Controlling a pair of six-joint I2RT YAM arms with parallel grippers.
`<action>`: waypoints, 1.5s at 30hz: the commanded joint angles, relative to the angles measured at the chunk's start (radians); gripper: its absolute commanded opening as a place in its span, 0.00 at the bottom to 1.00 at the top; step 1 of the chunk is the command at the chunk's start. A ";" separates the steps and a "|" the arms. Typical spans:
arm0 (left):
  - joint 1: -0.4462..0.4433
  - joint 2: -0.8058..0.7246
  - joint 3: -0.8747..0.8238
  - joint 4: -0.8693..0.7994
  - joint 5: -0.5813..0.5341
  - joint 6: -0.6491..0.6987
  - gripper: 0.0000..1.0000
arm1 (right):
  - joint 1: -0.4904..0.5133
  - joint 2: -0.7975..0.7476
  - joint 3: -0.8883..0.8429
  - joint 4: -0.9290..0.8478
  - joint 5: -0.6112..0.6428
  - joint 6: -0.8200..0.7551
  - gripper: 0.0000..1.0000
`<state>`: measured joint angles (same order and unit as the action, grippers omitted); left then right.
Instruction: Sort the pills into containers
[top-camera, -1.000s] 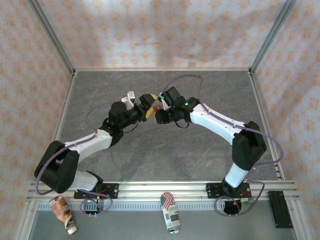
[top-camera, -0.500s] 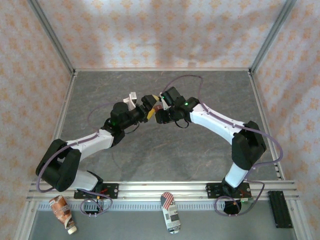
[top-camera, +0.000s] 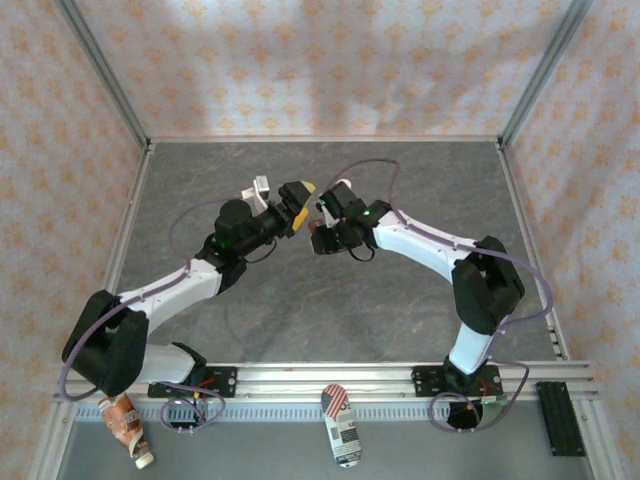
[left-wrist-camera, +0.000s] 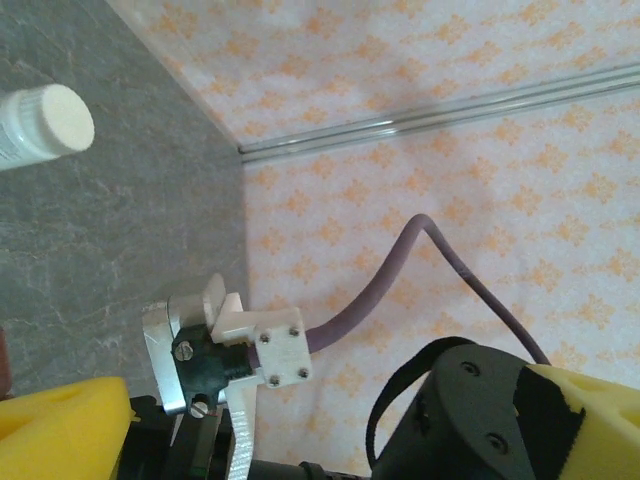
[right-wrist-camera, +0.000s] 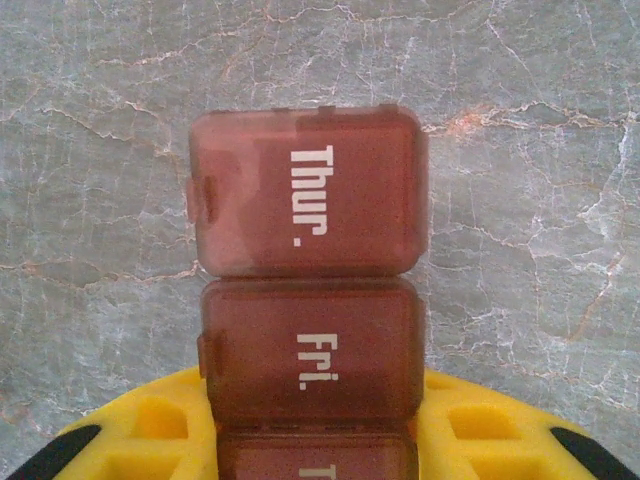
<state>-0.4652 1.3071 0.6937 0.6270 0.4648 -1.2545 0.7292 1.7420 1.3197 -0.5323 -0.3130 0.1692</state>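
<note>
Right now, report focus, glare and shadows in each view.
Right wrist: containers sharp, "Thur." and "Fri." readable, no glare. Left wrist: white bottle bright, little surface detail; near yellow pad soft. Top external: even light, dim shadow patches on back wall.

Arms: you have two, the left arm and the right arm.
Fingers: you can count two yellow ones on each arm, four in all: the left fingers and the right fingers.
Containers: you have one dark red strip of containers.
Compartments: you can count three on that strip: the Thur. compartment, the Fri. compartment, and a third compartment cut off by the frame edge, its label unreadable.
Lids: three, one per compartment.
White bottle: you have one white bottle, with one cap.
Tubes on the near ledge: two, a brown tube and a flag-printed tube.
Black block: one black block.
</note>
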 joint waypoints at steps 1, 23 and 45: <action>-0.006 -0.035 0.011 -0.109 -0.065 0.057 1.00 | -0.004 -0.044 -0.017 0.028 0.032 0.016 0.22; -0.004 0.100 -0.026 0.053 -0.045 -0.011 1.00 | 0.005 -0.090 -0.008 0.054 -0.017 0.062 0.21; -0.017 0.097 -0.014 0.081 -0.044 -0.035 1.00 | 0.030 -0.039 0.006 0.056 -0.019 0.064 0.21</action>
<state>-0.4667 1.4036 0.6659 0.6636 0.4175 -1.2816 0.7464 1.6878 1.3056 -0.4877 -0.3233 0.2253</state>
